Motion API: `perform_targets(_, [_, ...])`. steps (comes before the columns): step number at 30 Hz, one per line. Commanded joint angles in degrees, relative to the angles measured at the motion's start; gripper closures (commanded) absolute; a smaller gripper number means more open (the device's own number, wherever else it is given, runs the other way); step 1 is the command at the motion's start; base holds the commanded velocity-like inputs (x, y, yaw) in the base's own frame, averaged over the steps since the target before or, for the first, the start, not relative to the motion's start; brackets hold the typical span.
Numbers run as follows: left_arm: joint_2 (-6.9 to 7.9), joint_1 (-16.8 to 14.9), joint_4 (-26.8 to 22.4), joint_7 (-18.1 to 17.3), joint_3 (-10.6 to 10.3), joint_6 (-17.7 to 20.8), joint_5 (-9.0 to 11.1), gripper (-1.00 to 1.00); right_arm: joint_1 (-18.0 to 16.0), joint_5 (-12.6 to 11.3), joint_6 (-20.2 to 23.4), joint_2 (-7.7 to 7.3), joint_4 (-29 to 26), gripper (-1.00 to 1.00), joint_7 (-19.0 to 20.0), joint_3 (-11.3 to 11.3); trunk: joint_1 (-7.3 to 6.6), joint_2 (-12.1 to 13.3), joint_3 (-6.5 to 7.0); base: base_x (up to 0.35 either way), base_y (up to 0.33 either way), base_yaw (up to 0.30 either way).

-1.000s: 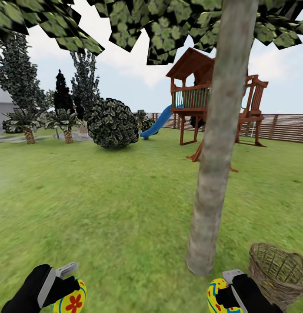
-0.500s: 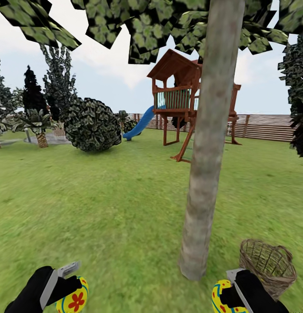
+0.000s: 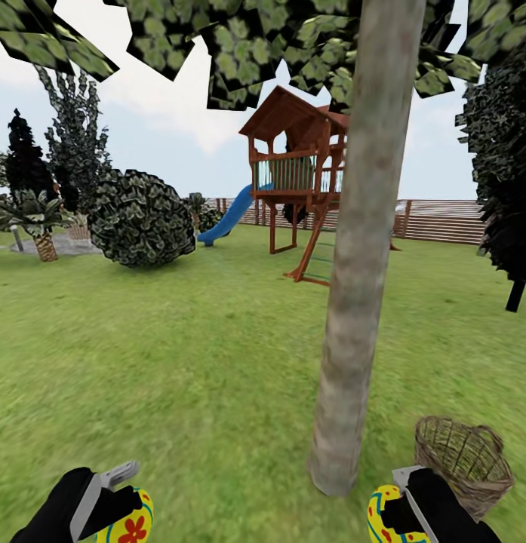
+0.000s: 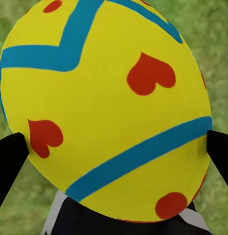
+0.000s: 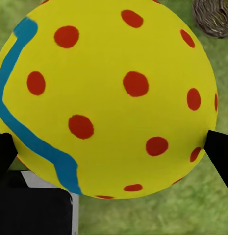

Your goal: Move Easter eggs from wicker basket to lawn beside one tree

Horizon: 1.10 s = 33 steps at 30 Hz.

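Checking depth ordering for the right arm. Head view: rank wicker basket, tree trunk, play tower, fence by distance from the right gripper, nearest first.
From the right gripper, which holds an egg:
1. Wicker basket, on the grass just ahead, to its right.
2. Tree trunk, base just ahead, to its left; basket versus trunk base is close.
3. Play tower, mid-lawn behind the trunk.
4. Fence, at the back edge.

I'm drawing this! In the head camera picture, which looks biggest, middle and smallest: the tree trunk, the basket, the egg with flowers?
1. Tree trunk, biggest.
2. Wicker basket.
3. Flower egg, smallest, though it is partly cut off at the edge.
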Motion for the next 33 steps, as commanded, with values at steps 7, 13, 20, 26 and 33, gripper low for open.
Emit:
perform_targets(7, [-0.34, 0.0, 0.0, 0.0, 0.0, 0.2, 0.2, 1.0, 0.0, 0.4, 0.2, -0.13, -0.3, 1.0, 0.4, 0.0, 0.04, 0.0, 0.25, 0.155, 0.059, -0.208])
perform_targets(13, [-0.52, 0.0, 0.4, 0.1, 0.0, 0.1, 0.2, 1.0, 0.0, 0.4, 0.4, -0.14, -0.5, 1.0, 0.4, 0.1, 0.04, 0.0, 0.53, 0.007, 0.001, -0.273])
perform_targets(20, [-0.69, 0.0, 0.4, 0.1, 0.0, 0.0, 0.2, 1.0, 0.0, 0.4, 0.5, -0.14, -0.6, 1.0, 0.4, 0.1, 0.04, 0.0, 0.87, 0.0, 0.0, -0.273])
perform_targets(26, [-0.7, 0.0, 0.4, 0.1, 0.0, 0.0, 0.2, 1.0, 0.0, 0.5, 0.5, -0.14, -0.6, 1.0, 0.4, 0.1, 0.04, 0.0, 1.15, 0.0, 0.0, -0.272])
perform_targets(33, [-0.76, 0.0, 1.0, -0.1, 0.0, -1.1, 0.3, 1.0, 0.0, 0.6, 0.5, -0.05, -0.6, 1.0, 0.4, 0.3, 0.04, 0.0, 1.32, 0.118, 0.0, -0.14])
